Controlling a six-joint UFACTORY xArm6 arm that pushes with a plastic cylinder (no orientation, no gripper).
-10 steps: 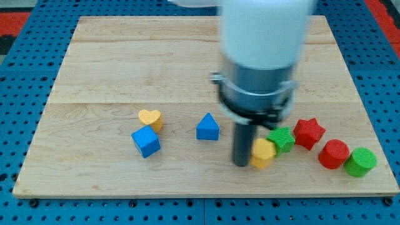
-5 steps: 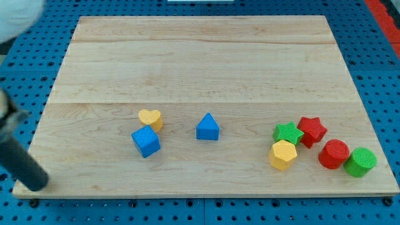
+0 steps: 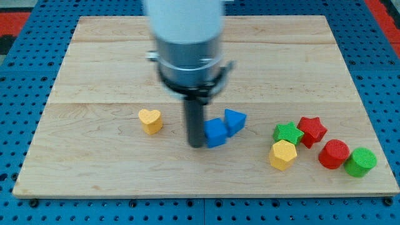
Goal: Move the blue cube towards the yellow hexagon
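The blue cube (image 3: 216, 132) sits on the wooden board near the middle, touching the blue triangle (image 3: 235, 120) on its upper right. My tip (image 3: 196, 144) is pressed against the cube's left side. The yellow hexagon (image 3: 282, 154) lies further to the view's right, with a gap between it and the cube.
A yellow heart (image 3: 150, 120) lies left of my tip. A green star (image 3: 288, 133), a red star (image 3: 311, 130), a red cylinder (image 3: 334, 154) and a green cylinder (image 3: 360, 162) cluster at the right by the hexagon. The board's bottom edge (image 3: 200, 192) is close.
My tip has swung from the board's lower left corner to the cube's left side. The blue cube has slid right into the blue triangle, which has also shifted right.
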